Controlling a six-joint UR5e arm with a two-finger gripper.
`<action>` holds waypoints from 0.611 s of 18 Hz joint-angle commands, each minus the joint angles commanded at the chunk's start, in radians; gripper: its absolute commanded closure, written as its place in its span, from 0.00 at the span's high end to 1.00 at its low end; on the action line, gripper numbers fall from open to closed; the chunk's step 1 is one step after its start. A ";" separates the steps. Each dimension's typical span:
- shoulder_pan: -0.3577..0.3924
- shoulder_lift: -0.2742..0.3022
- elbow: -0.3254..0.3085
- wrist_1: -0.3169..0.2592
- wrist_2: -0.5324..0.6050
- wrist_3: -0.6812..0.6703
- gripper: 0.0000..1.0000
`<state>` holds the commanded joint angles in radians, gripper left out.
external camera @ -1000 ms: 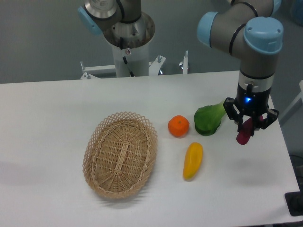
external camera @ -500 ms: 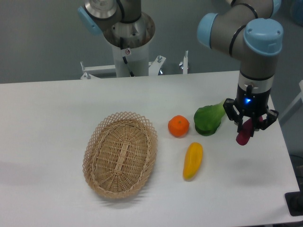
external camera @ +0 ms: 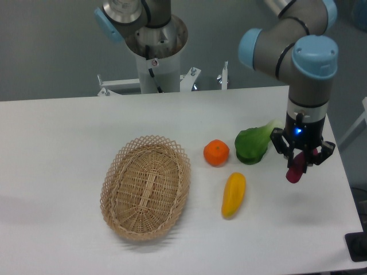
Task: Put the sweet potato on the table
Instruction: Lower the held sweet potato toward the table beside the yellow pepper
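Sweet potato held over the right end of the table

Sweet potato [external camera: 295,170]: small, magenta, tapered, held aslant with its near end towards the camera. Middle part hidden between the fingers of the gripper [external camera: 301,159], which is clamped on it. Tip appears to hang above the table [external camera: 69,149], near the right edge; from this angle I cannot tell whether it touches. Faint shadow on the white top just below.

Risks, as I judge them:
- Tuber is rounded and is held aslant. Released from height, it would likely roll; the right edge is close, so a roll that way could carry it off the table.
- Only the middle seems to be pinched. A smooth skin and a tapering shape could let it slip or swing before the jaws part.
- A roll to the left would bring it to the green leafy vegetable [external camera: 253,144], which lies just beside the gripper.

Materials and shapes:
- Table: flat, white, matte, smooth, offering little to stop a rolling thing.
- Green vegetable: glossy, lumpy, paler towards its stalk end.
- Orange fruit [external camera: 216,152]: round, dimpled skin, left of the green vegetable.
- Yellow vegetable [external camera: 233,195]: elongated, smooth, slightly curved, lying flat below the fruit.
- Wicker basket [external camera: 146,187]: oval, woven, open scalloped rim, well apart to the left.
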<state>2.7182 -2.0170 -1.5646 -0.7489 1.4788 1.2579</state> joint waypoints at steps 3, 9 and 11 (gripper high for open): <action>-0.003 -0.061 -0.005 0.066 0.005 -0.026 0.33; -0.061 -0.159 0.018 0.167 0.003 -0.187 0.33; -0.086 -0.199 0.023 0.216 0.005 -0.235 0.33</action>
<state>2.6324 -2.2164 -1.5417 -0.5325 1.4833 1.0233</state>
